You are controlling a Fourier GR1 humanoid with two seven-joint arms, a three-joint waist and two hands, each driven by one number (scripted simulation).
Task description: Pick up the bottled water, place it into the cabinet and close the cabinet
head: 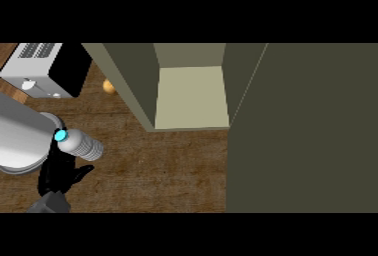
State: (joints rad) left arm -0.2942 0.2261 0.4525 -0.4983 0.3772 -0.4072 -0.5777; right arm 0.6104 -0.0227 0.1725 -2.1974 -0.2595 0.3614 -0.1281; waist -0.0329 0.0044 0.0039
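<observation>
The water bottle stands upright on the wooden counter, at the left, its blue cap pointing up. It is right next to a big grey pot. The left hand is just near of the bottle, fingers straight, holding nothing. The right hand is not seen. The cabinet is farther off to the right, its door swung wide.

The bottle is upright, so a poke could tip it over. The pot is so close that fingers may bump it. The toaster sits far left.
</observation>
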